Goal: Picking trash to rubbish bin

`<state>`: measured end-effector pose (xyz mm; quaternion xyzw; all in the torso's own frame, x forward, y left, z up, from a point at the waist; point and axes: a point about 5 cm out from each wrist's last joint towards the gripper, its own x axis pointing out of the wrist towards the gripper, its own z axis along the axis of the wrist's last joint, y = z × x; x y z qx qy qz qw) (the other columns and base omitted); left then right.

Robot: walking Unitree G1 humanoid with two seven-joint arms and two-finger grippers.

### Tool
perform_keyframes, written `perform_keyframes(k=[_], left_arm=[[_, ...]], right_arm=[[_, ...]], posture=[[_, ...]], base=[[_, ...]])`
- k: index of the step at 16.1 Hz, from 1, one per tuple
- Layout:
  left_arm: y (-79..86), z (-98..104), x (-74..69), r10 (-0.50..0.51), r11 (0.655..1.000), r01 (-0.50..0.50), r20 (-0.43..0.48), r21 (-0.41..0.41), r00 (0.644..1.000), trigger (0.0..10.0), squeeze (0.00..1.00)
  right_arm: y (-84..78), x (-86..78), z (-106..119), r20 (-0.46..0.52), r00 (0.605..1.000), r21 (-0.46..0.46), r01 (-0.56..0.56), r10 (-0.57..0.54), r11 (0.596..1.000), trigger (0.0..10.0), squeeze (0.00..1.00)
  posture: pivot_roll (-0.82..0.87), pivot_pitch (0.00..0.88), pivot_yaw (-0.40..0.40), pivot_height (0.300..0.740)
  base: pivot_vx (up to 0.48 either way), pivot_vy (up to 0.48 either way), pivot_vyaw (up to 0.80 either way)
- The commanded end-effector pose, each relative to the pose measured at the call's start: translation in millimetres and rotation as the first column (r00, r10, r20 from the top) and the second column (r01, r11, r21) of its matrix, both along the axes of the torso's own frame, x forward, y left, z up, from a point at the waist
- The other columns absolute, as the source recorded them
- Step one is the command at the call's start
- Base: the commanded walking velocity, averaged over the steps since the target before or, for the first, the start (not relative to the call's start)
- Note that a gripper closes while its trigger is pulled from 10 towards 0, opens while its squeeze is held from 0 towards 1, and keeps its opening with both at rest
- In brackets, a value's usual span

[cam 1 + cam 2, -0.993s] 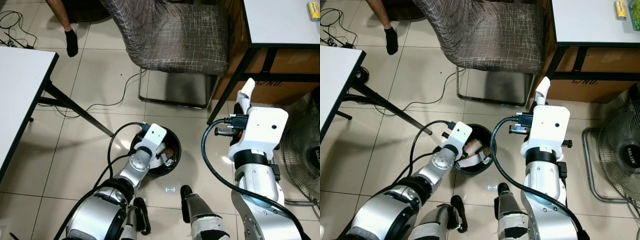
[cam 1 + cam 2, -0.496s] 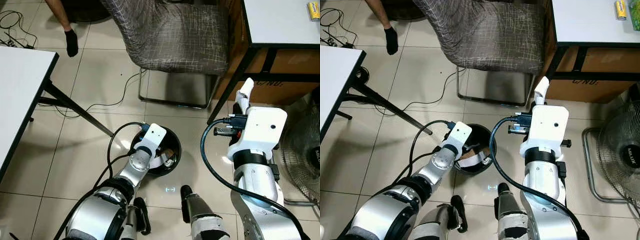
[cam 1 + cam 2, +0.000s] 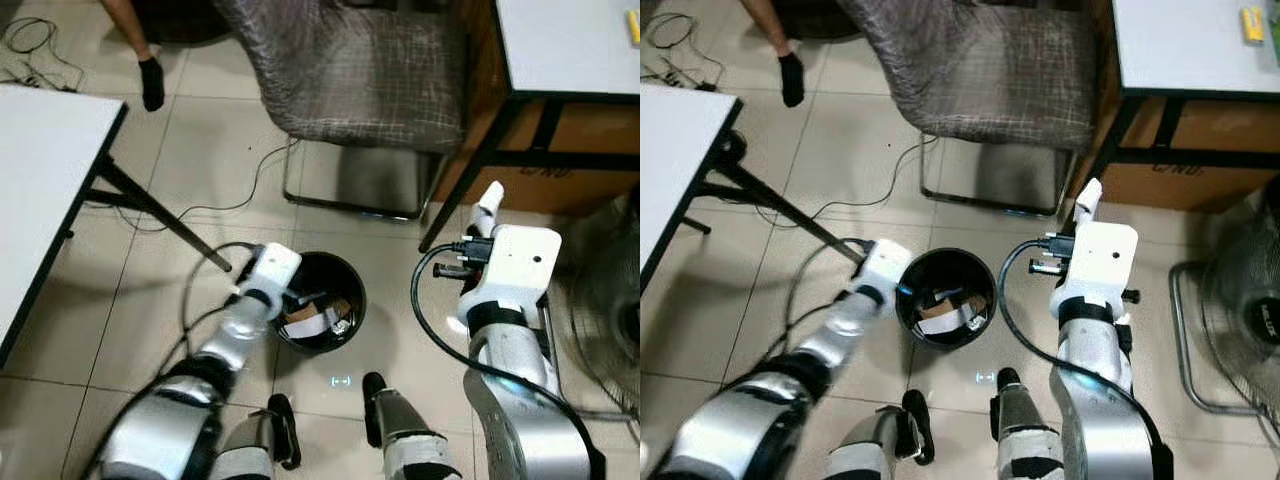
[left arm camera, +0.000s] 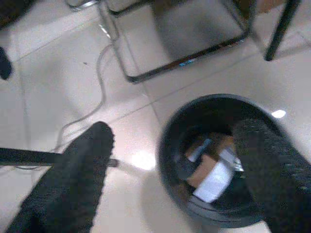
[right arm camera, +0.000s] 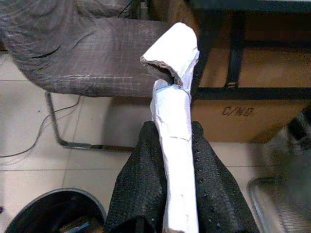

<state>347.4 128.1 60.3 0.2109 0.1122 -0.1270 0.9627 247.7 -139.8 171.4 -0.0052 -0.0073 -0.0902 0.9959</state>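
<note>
The floor (image 3: pixel 150 300) is glossy beige tile with thin grout lines, a pale cable (image 3: pixel 240 190) snaking across it. A chair (image 3: pixel 350 70) draped in grey checked cloth stands on a chrome sled frame at the far side; a white table (image 3: pixel 45 170) on black legs sits to the robot's left, a white desk (image 3: pixel 570 45) with a brown cardboard box (image 5: pixel 243 104) under it to the right, and a fan (image 3: pixel 1250 300) with a wire grille at the right edge. A person's leg in a black sock (image 3: pixel 152 82) shows at the top. Since a second ago the whole scene has slid a little as the camera moved, and the left arm has drawn back: its white wrist, then over the bin, now sits at the bin's left rim, and the left gripper (image 4: pixel 180 179) hangs above that rim with its textured black fingers (image 4: pixel 73 184) wide apart and nothing between them. The bin (image 3: pixel 322 300) is round, black and smooth-walled, on the floor between the two arms, holding white paper and brown card scraps (image 4: pixel 211 170). The right gripper (image 5: pixel 172 194) has come down a little but is still to the right of the bin, in front of the desk leg, its pebbled fingers clamped on a crumpled white paper tube (image 5: pixel 175 126) that stands upright above them, its torn top end curled over.
</note>
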Motion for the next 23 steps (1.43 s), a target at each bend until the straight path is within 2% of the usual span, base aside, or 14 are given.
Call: perform_keyframes(k=[1, 3, 4, 5, 6, 9, 10, 12, 14, 17, 19, 23], left_arm=[[10.4, -6, -4.6, 0.013, 1.0, -0.013, -0.016, -0.005, 1.0, 10.0, 1.0], [15.0, 0, -2.1, -0.026, 0.999, 0.026, -0.002, -0.033, 1.0, 10.0, 1.0], [16.1, 7, -0.8, -0.097, 0.994, 0.098, 0.019, -0.051, 0.995, 10.0, 0.0], [16.2, 9, -0.8, -0.124, 0.991, 0.125, 0.029, -0.053, 0.992, 10.0, 0.0], [19.8, 14, -5.6, -0.228, 0.969, 0.231, 0.05, -0.086, 0.972, 10.0, 0.0], [27.9, 16, -12.7, -0.3, 0.949, 0.304, 0.06, -0.084, 0.952, 10.0, 0.0], [35.9, 19, -16.4, -0.331, 0.937, 0.334, 0.047, -0.099, 0.943, 10.0, 0.0], [43.4, 22, -21.9, -0.398, 0.911, 0.398, 0.021, -0.108, 0.917, 10.0, 0.0], [48.0, 27, -26.5, -0.458, 0.884, 0.455, -0.005, -0.108, 0.889, 10.0, 0.0], [50.9, 39, -39.4, -0.591, 0.805, 0.585, -0.048, -0.102, 0.805, 10.0, 0.0], [55.1, 41, -49.4, -0.641, 0.767, 0.636, -0.083, -0.086, 0.763, 10.0, 0.0], [62.7, 41, -64.6, -0.675, 0.738, 0.667, -0.145, -0.102, 0.724, 10.0, 0.0]], right_arm=[[-6.1, 0.8, -12, -0.031, 1.0, 0.02, 0.002, -0.001, 1.0, 10.0, 0.0], [-11.6, 7.6, -26, -0.069, 0.998, 0.058, -0.002, 0.006, 0.998, 10.0, 0.0], [-17.1, 14.4, -40, -0.113, 0.994, 0.095, 0.002, 0.009, 0.995, 10.0, 0.0], [-19.2, 16.8, -46, -0.128, 0.992, 0.111, 0.004, 0.01, 0.994, 10.0, 0.0], [-26.8, 27.7, -60, -0.154, 0.988, 0.115, 0.019, -0.001, 0.993, 10.0, 0.0], [-30.3, 39.6, -67, -0.166, 0.986, 0.114, 0.0, 0.019, 0.994, 10.0, 0.0], [-33.4, 48.9, -78, -0.209, 0.977, 0.128, -0.011, 0.038, 0.992, 10.0, 0.0], [-35.9, 56.4, -94, -0.261, 0.964, 0.143, -0.02, 0.057, 0.989, 10.0, 0.0], [-33.3, 59.2, -109, -0.317, 0.943, 0.15, -0.056, 0.102, 0.987, 10.0, 0.0], [-24.4, 60.3, -134, -0.402, 0.895, 0.174, -0.131, 0.191, 0.976, 10.0, 0.0], [-21.4, 61.4, -143, -0.434, 0.877, 0.172, -0.143, 0.205, 0.975, 10.0, 0.0], [-17.1, 61.5, -156, -0.485, 0.839, 0.196, -0.171, 0.247, 0.966, 10.0, 0.0]], posture=[[-0.03, 0.303, 0.067, 0.74], [0.02, 0.298, 0.064, 0.74], [0.08, 0.299, 0.056, 0.74], [0.09, 0.3, 0.055, 0.74], [0.13, 0.307, 0.05, 0.74], [0.18, 0.321, 0.046, 0.74], [0.2, 0.331, 0.045, 0.74], [0.25, 0.346, 0.046, 0.74], [0.26, 0.353, 0.05, 0.74], [0.3, 0.37, 0.063, 0.74], [0.31, 0.378, 0.071, 0.74], [0.33, 0.398, 0.096, 0.74]], base=[[0.0, 0.0, 0.0], [0.0, 0.0, 0.0], [0.0, 0.0, 0.0], [0.0, 0.0, 0.0], [0.0, 0.0, 0.0], [0.0, 0.0, 0.0], [0.0, 0.0, 0.0], [0.0, 0.0, 0.0], [0.0, 0.0, 0.0], [0.0, 0.0, 0.0], [0.0, 0.0, 0.0], [0.0, 0.0, 0.0]])
